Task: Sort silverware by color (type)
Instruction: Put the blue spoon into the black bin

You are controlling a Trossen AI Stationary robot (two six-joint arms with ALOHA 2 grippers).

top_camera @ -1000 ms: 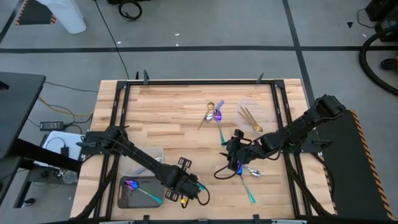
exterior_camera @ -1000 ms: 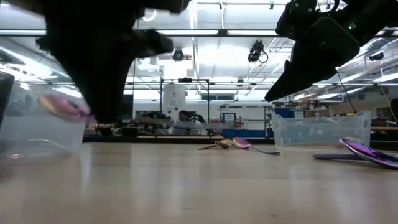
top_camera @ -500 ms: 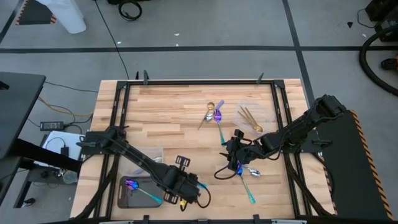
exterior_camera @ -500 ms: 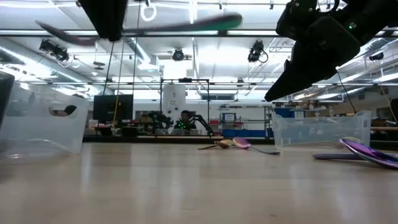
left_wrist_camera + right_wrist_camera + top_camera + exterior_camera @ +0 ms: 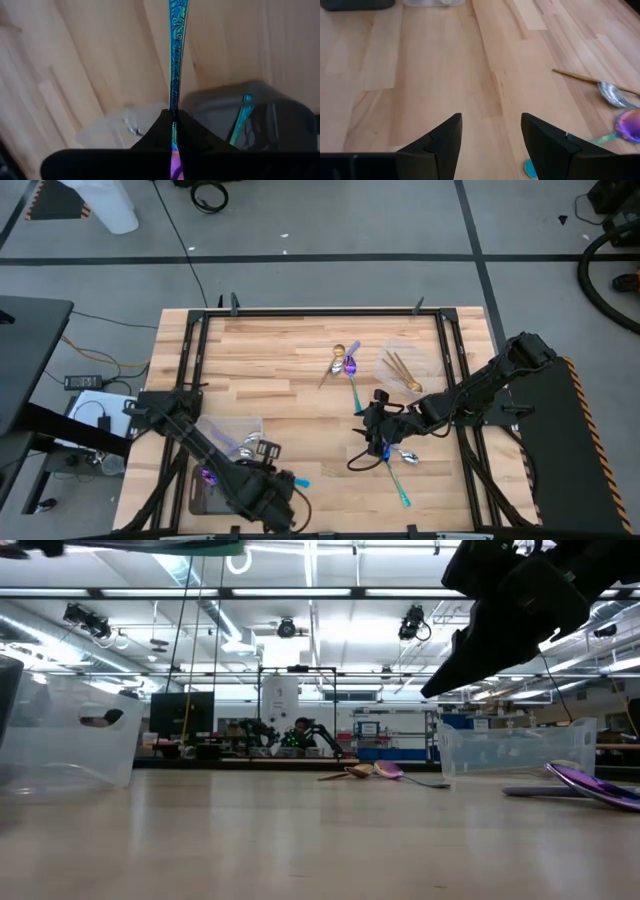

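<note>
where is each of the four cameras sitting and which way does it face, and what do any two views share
High view: above the table, looking straight down; shows both arms, the left gripper and right gripper.
Low view: at tabletop height, looking level across into the room; an arm hangs in from above.
Left wrist view: on the left arm, looking past its shut jaws down an iridescent spoon to the dark grey tray.
Right wrist view: on the right arm, looking past its open jaws across bare wood.
Shared: high and left wrist views both show the dark tray.

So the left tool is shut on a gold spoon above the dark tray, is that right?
Not quite. The left wrist view shows the left tool shut on a teal-handled utensil, not a gold spoon. It does hang by the dark tray, as the high view confirms.
</note>
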